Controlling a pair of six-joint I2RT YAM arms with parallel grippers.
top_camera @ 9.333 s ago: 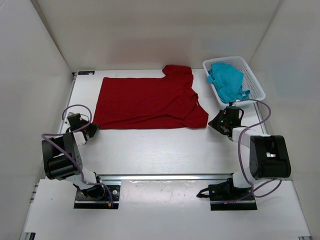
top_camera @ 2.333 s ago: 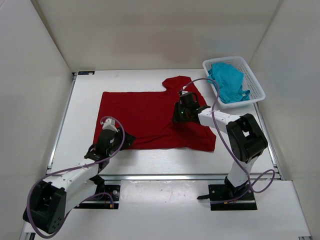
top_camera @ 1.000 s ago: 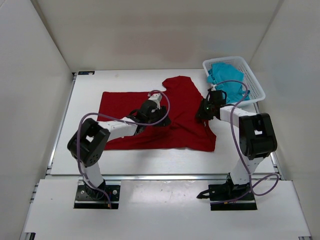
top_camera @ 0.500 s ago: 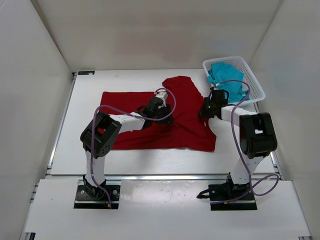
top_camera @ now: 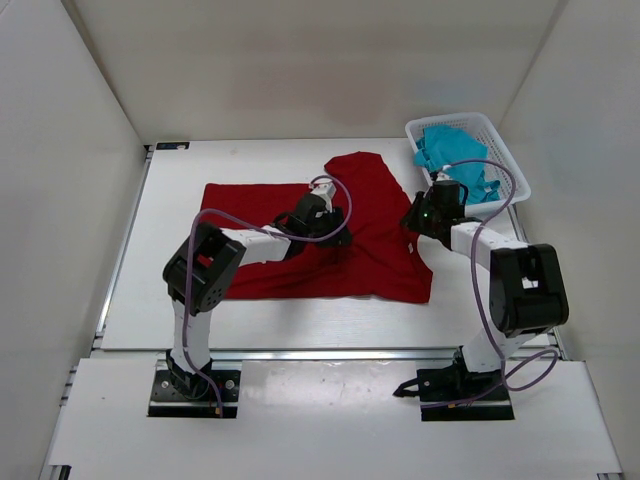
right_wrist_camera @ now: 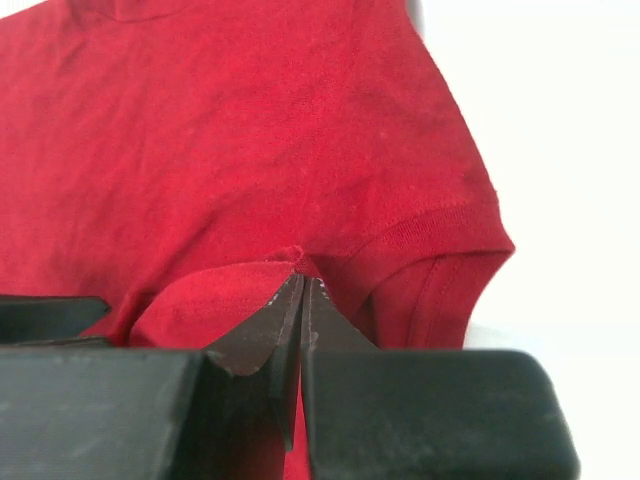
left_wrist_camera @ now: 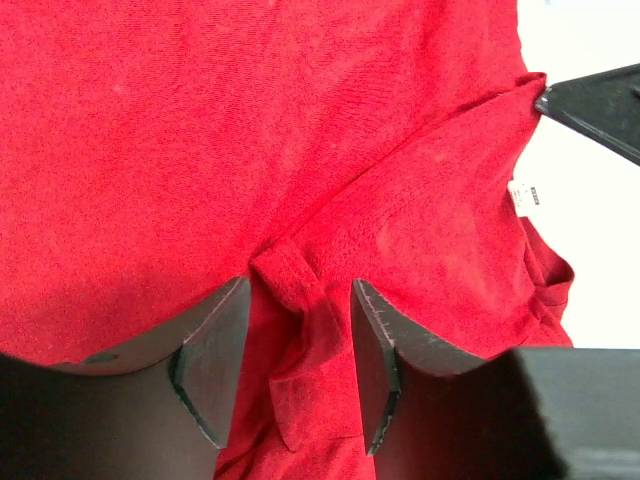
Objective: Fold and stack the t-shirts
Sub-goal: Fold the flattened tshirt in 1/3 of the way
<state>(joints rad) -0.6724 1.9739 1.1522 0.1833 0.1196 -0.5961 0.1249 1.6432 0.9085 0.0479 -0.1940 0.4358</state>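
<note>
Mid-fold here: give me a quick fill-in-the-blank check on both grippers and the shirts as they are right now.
The right gripper is ____ on a pinch of the red t-shirt. The left gripper has its jaws ____, straddling a raised fold of that shirt. The teal t-shirt lies in the white ____.
Missing words: shut, open, basket.

My left arm (top_camera: 250,243) and right arm (top_camera: 490,243) are white with black joints, trailing purple cables (top_camera: 349,205); my fingers (left_wrist_camera: 215,350) are black.
</note>
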